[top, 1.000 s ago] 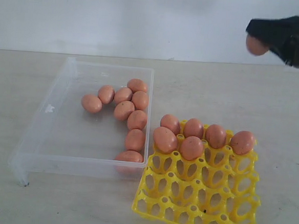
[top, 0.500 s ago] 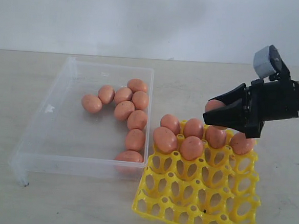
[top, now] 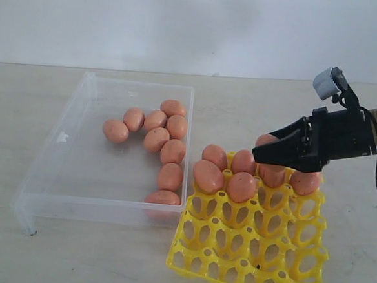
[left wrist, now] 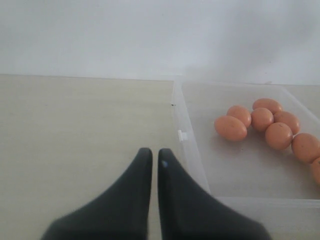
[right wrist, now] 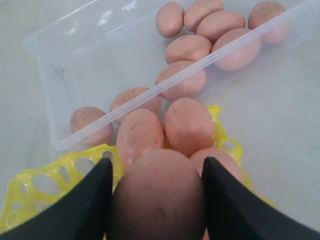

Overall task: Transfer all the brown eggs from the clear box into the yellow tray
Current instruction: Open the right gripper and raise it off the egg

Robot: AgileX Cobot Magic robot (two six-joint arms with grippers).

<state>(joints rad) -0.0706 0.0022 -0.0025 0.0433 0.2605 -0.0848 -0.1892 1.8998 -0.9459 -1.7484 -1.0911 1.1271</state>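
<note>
- Holding one egg (right wrist: 157, 200) in the right gripper (top: 265, 154), jaws clamped on its sides, just above the back row of the tray (top: 232, 251).
- Placing step in hand: probably bringing this egg to a free cup.
- Already seated in the tray: six eggs (top: 208, 176), across the two back rows.
- Next, by judgement: line up over an empty second-row cup, lower until seated, then let go, without knocking the seated neighbours.
- Just beside the tray: box (top: 76, 172), nine more inside, yet to move.
- Beyond the box, on the side away from the tray: left gripper (left wrist: 151, 155), fingers together, empty.
</note>
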